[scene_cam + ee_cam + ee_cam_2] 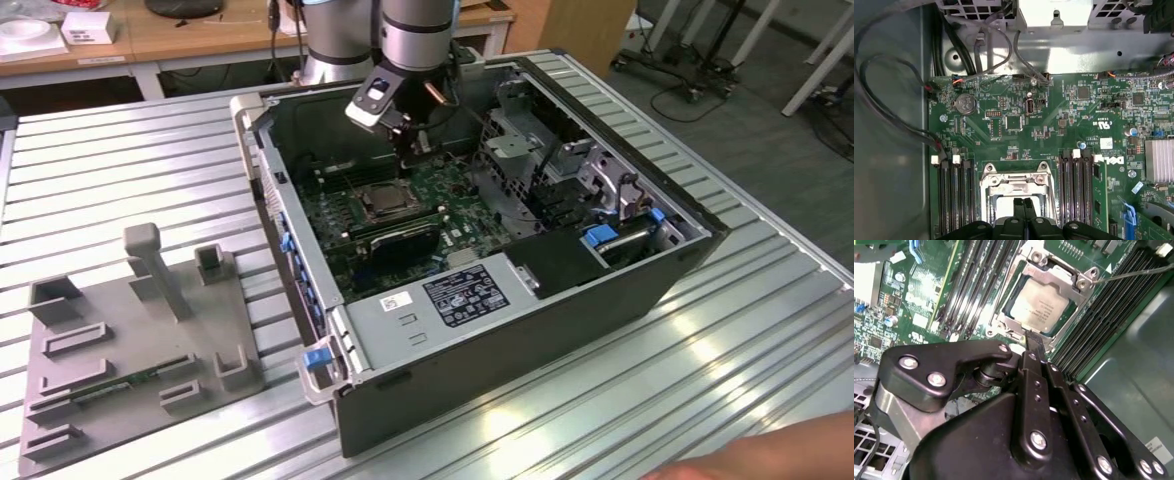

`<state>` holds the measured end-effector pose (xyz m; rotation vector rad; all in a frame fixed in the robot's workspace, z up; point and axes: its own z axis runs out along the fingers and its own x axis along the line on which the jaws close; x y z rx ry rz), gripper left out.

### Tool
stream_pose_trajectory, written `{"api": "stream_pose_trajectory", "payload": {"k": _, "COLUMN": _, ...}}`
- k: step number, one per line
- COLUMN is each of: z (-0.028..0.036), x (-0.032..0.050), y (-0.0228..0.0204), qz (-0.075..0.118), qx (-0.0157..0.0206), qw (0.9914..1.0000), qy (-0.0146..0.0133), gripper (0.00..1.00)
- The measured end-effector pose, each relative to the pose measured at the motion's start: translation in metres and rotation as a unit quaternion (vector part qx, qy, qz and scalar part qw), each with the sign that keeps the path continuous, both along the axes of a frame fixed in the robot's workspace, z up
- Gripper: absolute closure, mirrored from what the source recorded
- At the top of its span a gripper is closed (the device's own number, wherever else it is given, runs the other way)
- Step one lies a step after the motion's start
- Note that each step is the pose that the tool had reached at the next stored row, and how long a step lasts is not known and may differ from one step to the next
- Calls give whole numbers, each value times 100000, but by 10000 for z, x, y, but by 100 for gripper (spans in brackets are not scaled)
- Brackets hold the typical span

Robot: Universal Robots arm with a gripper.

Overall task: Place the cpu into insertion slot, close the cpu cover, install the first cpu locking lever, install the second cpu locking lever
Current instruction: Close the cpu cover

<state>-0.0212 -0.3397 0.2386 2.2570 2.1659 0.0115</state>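
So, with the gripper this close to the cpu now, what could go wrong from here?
1. The shut gripper hangs right at the edge of the cpu cover; a small offset could push its tip onto the cpu.
2. Memory slots flank that cover closely on both sides, so a sideways sweep may scrape them.
3. A thin lever rod lies out over those slots; it looks unlatched, so the cover might lift.
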Motion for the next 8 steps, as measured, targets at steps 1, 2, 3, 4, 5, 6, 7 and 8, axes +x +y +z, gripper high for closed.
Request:
{"api": "stream_pose_trajectory", "payload": {"k": 1, "z": 0, "x": 0, "y": 0, "qz": 1, "qx": 0, "qw": 100000, "qy": 3, "gripper": 89}}
{"api": "stream_pose_trajectory", "payload": {"k": 2, "z": 0, "x": 0, "y": 0, "qz": 0, "qx": -1, "qw": 100000, "qy": 3, "gripper": 89}}
{"api": "stream_pose_trajectory", "payload": {"k": 3, "z": -1, "x": -3, "y": 0, "qz": -2, "qx": 6, "qw": 100000, "qy": 0, "gripper": 89}}
{"api": "stream_pose_trajectory", "payload": {"k": 4, "z": -3, "x": -17, "y": -2, "qz": 4, "qx": 10, "qw": 100000, "qy": -8, "gripper": 89}}
{"api": "stream_pose_trajectory", "payload": {"k": 5, "z": -6, "x": -37, "y": -6, "qz": 11, "qx": 7, "qw": 100000, "qy": -10, "gripper": 89}}
{"api": "stream_pose_trajectory", "payload": {"k": 6, "z": -10, "x": -57, "y": -11, "qz": 9, "qx": 11, "qw": 100000, "qy": -12, "gripper": 89}}
{"api": "stream_pose_trajectory", "payload": {"k": 7, "z": -14, "x": -72, "y": -14, "qz": 2, "qx": 16, "qw": 100000, "qy": -17, "gripper": 89}}
{"api": "stream_pose_trajectory", "payload": {"k": 8, "z": -15, "x": -79, "y": -14, "qz": -2, "qx": 22, "qw": 100000, "qy": -20, "gripper": 89}}
